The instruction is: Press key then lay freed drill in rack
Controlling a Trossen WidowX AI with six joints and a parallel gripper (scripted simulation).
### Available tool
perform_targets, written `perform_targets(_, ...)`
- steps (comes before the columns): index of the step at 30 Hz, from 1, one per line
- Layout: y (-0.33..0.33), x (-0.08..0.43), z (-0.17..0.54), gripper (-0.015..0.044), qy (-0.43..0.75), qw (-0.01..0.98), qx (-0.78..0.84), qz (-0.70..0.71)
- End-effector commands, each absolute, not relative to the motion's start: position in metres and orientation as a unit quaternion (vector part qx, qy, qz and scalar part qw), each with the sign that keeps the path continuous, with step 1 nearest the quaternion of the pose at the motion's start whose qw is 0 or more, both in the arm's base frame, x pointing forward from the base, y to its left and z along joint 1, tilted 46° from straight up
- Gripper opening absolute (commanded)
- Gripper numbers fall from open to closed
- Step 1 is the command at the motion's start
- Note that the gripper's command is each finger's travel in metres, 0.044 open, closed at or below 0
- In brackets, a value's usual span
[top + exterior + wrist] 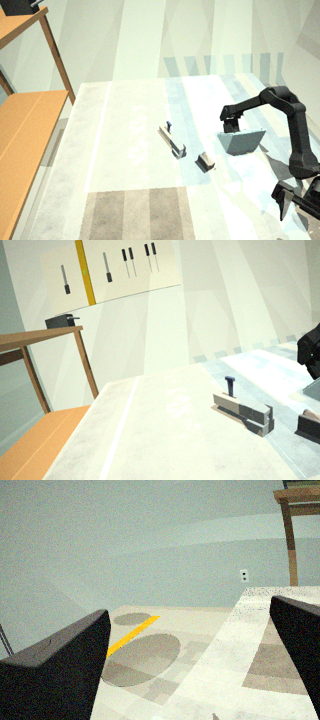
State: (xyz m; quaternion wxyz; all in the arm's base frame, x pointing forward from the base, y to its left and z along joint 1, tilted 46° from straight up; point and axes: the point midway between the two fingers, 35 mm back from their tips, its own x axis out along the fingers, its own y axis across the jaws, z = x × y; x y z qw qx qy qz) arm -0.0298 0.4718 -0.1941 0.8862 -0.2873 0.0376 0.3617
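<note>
A dark blue T-shaped key (168, 125) (229, 386) stands upright by the beige far part of a long block-shaped fixture (165, 132) (225, 402), which has grey blocks at its near end. I cannot tell the drill apart from the fixture. A small brown-topped block (206, 160) with dark sides, perhaps the rack, sits to its right, cut off at the right edge in the exterior view. My gripper (194, 611) is wide open with nothing between its fingers. One black finger (284, 206) shows at lower right in the top view, well away from key and fixture.
A teal box (240, 144) stands under the arm's far end. The black arm (297, 126) arches to the right of the fixture. An orange-brown shelf (28, 116) (59, 431) stands left of the table, with a black box (19, 7) (60, 322) on its top board.
</note>
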Motion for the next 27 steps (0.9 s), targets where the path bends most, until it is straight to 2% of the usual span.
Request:
perform_targets(1, 0.472, -0.03, -0.194, 0.0374, 0.038, 0.886, -0.287, 0.362)
perform_targets(10, 0.473, -0.025, -0.193, 0.0138, 0.039, 0.887, -0.29, 0.357)
perform_targets(15, 0.478, 0.025, -0.175, 0.0006, 0.062, 0.891, -0.324, 0.311)
perform_targets(27, 0.455, 0.16, -0.116, 0.0, 0.181, 0.865, -0.424, 0.199)
